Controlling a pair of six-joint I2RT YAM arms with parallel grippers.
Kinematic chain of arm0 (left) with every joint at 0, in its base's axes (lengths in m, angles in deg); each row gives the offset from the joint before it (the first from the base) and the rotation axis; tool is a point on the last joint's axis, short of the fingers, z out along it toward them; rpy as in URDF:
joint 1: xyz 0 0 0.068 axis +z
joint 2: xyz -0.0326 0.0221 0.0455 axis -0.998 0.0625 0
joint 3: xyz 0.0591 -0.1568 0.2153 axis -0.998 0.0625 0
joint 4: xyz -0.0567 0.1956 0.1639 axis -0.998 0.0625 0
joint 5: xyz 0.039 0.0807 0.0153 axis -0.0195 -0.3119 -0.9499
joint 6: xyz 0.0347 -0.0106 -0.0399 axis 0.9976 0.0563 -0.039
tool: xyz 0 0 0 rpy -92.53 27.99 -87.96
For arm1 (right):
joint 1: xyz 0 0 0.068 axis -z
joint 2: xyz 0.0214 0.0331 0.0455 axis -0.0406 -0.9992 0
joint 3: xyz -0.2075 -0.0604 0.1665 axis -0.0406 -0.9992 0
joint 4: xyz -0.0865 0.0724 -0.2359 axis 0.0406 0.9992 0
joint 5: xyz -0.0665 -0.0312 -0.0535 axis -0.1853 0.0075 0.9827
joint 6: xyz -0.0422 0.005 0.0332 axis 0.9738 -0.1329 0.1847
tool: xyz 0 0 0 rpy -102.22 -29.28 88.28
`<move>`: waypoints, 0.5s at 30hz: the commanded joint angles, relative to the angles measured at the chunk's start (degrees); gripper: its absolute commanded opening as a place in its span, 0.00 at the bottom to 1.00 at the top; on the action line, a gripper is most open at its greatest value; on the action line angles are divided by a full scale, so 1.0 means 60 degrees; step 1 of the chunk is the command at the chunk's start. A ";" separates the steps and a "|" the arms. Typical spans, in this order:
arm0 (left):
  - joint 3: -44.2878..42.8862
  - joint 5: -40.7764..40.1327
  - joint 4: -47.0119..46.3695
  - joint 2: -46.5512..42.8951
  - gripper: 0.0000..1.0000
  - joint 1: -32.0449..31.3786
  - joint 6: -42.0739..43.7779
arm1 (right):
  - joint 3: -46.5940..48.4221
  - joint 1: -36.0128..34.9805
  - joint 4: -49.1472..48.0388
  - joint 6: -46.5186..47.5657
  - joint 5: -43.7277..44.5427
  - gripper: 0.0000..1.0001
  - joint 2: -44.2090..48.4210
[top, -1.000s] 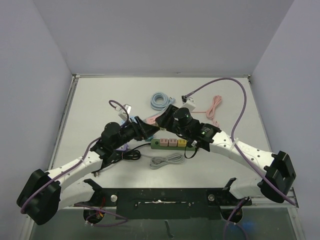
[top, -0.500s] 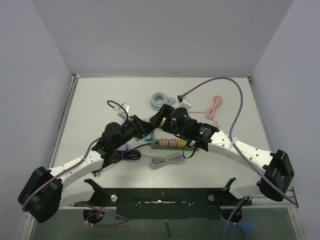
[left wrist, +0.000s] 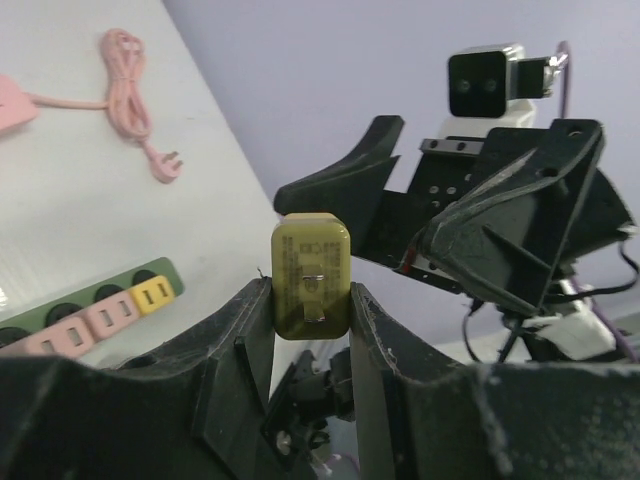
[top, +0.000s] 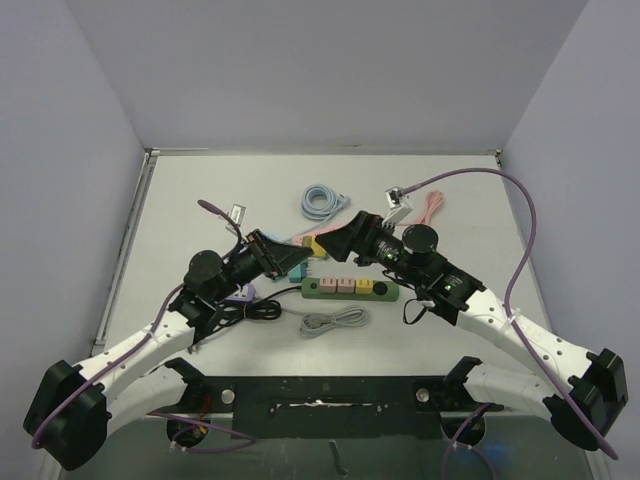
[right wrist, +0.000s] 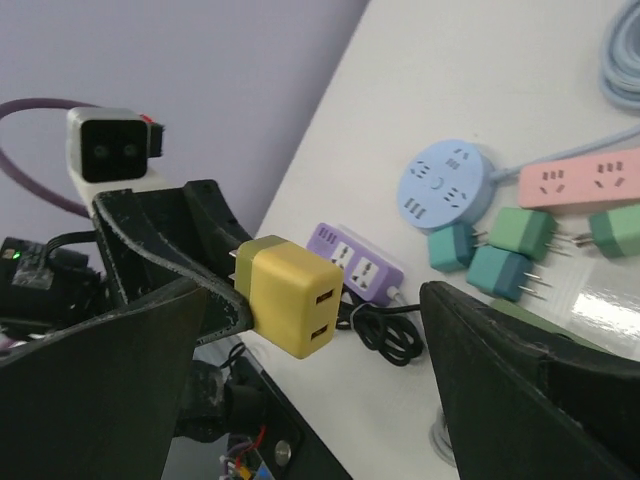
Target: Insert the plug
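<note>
Plug [left wrist: 311,275] check: the yellow block is pinched between the left gripper's [left wrist: 309,295] two fingers, prongs facing that wrist camera. It's held up off the table, just beyond the far side of the green power strip's [top: 350,288] left end. To its right, the right gripper [top: 338,240] has its fingers spread wide, one either side of the plug, not touching it.

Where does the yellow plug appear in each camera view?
Top external: yellow plug just above centre, between the two arms' tips.
Left wrist: yellow plug at centre, pinched in the left tool.
Right wrist: yellow plug centre-left, two slots facing the camera.
Shared landmark: the left tool clamping it.
</note>
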 commanded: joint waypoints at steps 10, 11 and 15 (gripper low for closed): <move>-0.0812 0.1505 -0.2500 -0.0711 0.07 0.0062 -0.1985 | -0.0668 -0.0188 -0.4205 -0.1444 -0.1994 0.55 0.0435; -0.0795 0.1474 -0.2549 -0.0734 0.07 0.0059 -0.2037 | -0.0707 -0.0209 -0.4421 -0.1503 -0.2137 0.54 0.0423; -0.0760 0.1451 -0.2661 -0.0747 0.07 0.0066 -0.2114 | -0.0583 -0.0277 -0.4651 -0.1589 -0.2616 0.43 0.0260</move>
